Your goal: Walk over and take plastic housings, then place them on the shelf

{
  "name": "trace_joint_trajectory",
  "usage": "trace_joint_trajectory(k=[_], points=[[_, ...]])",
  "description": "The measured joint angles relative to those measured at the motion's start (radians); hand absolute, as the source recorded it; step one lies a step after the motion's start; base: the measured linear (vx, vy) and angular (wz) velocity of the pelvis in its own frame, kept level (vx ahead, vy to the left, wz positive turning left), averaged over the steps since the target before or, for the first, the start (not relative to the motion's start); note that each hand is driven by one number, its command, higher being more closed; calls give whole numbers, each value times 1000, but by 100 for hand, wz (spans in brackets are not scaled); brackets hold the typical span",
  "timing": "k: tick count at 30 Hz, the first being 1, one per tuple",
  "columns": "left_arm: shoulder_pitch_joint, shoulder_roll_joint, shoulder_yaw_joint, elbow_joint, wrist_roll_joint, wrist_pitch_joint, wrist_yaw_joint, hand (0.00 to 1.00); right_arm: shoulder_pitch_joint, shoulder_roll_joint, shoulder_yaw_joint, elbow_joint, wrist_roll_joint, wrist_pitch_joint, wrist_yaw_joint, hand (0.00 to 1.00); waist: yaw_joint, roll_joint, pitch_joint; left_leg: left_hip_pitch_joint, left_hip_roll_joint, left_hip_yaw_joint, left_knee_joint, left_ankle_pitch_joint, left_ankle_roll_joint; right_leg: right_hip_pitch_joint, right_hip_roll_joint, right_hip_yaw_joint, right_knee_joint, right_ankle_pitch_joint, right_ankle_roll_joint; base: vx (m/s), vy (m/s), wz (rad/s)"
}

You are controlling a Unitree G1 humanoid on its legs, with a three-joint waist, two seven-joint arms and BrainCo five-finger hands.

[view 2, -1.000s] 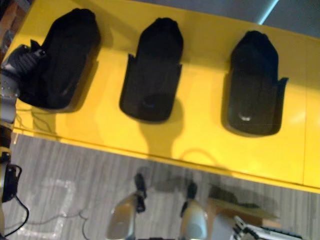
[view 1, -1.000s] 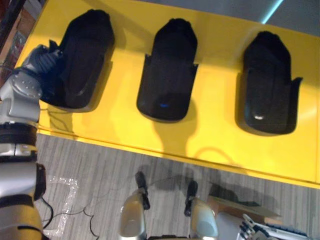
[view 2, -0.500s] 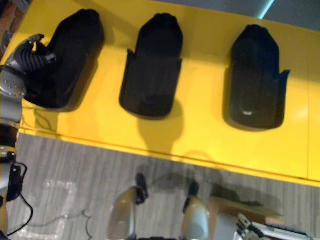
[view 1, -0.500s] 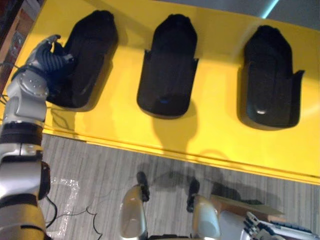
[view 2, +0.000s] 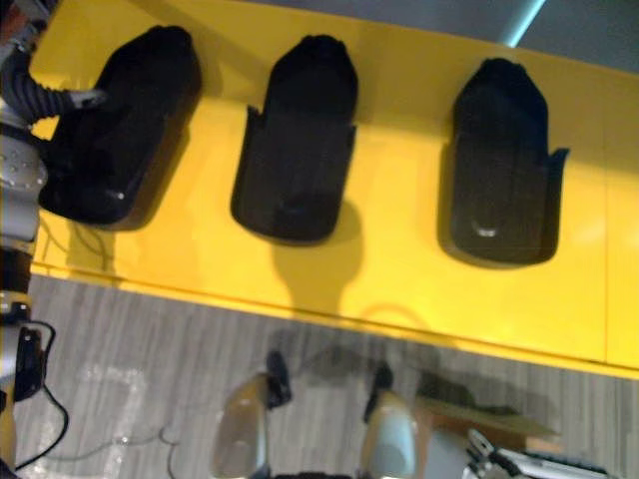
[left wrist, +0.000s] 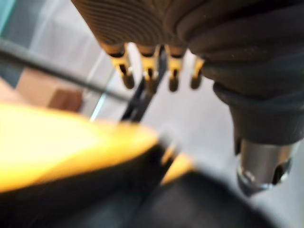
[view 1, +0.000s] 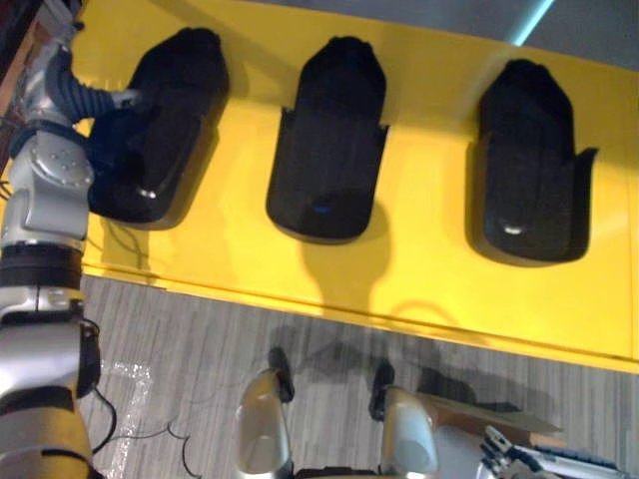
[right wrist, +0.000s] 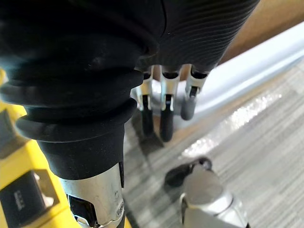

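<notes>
Left wrist view shows left hand (left wrist: 156, 23) slack and empty beside leftmost black housing (view 1: 160, 135) on yellow table (view 1: 419, 269); right hand (right wrist: 166, 111) likewise.

Three glossy black plastic housings in a row on yellow surface (view 1: 429, 269): left housing (view 1: 160, 125), middle housing (view 1: 329, 140), right housing (view 1: 529, 165), set apart. Each lies flat, narrow rounded end far, wider end near. Left housing is slanted.

Bright lit; housings (view 1: 327, 140) throw soft shadows on yellow table (view 1: 429, 269), sm. glints.
</notes>
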Motion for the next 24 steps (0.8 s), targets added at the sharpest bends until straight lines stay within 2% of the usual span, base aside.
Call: trace_joint_trajectory(k=[4,7,8,9,11,12,16,18,20,21,24], points=[[11,24,2,-44,-72,-73,109,0,32,38,-5,22,-1,-32,-27,0,-7,1,-2,58,-20,-6,-45,8,-7,75,-1,-27,-53,-1,4,9,-25,7],[13,68,4,-47,-119,-118,160,0,32,76,-75,64,0,-59,-66,0,-13,-1,-23,105,-53,-17,-110,41,-8,130,-2,-41,-116,13,10,49,-29,15],[15,92,4,-56,-157,-150,192,0,32,99,-122,103,-1,-63,-83,0,-16,-2,-68,125,-68,-26,-161,64,-10,155,1,-55,-159,28,9,85,-45,21],[16,105,4,-62,-166,-161,201,0,32,107,-138,117,-1,-64,-89,0,-16,-2,-83,140,-73,-27,-185,73,-12,168,3,-57,-177,36,5,107,-40,18],[50,152,16,-100,-202,-195,241,0,32,133,-184,154,-1,-74,-104,0,-15,-1,-156,194,-87,-27,-266,101,-19,214,14,-63,-238,63,-3,150,-29,4],[84,160,47,-137,-227,-215,256,0,32,143,-203,171,-2,-76,-109,0,-17,-1,-201,231,-97,-27,-315,116,-23,245,17,-78,-272,75,-6,153,-13,4],[197,159,157,-247,-285,-265,293,0,25,155,-223,188,-1,-76,-109,0,-14,18,-290,322,-121,-29,-431,151,-27,317,21,-98,-329,100,-10,124,26,7],[262,148,232,-323,-325,-273,299,0,18,158,-229,193,-1,-77,-109,0,-10,25,-316,344,-128,-32,-466,164,-25,331,22,-108,-339,108,-14,71,43,9],[367,106,346,-438,-366,-276,278,0,11,174,-229,195,-1,-76,-110,0,-6,20,-340,364,-139,-38,-495,173,-23,344,18,-113,-343,109,-14,31,41,8],[396,90,366,-465,-378,-276,265,0,11,180,-229,195,-1,-76,-110,0,-3,17,-348,365,-141,-40,-498,174,-22,344,17,-113,-343,110,-14,17,34,8],[551,-6,425,-592,-386,-259,169,0,13,213,-230,196,-1,-74,-119,0,9,6,-367,381,-150,-61,-525,186,-17,364,15,-148,-351,122,-19,-10,20,22]])
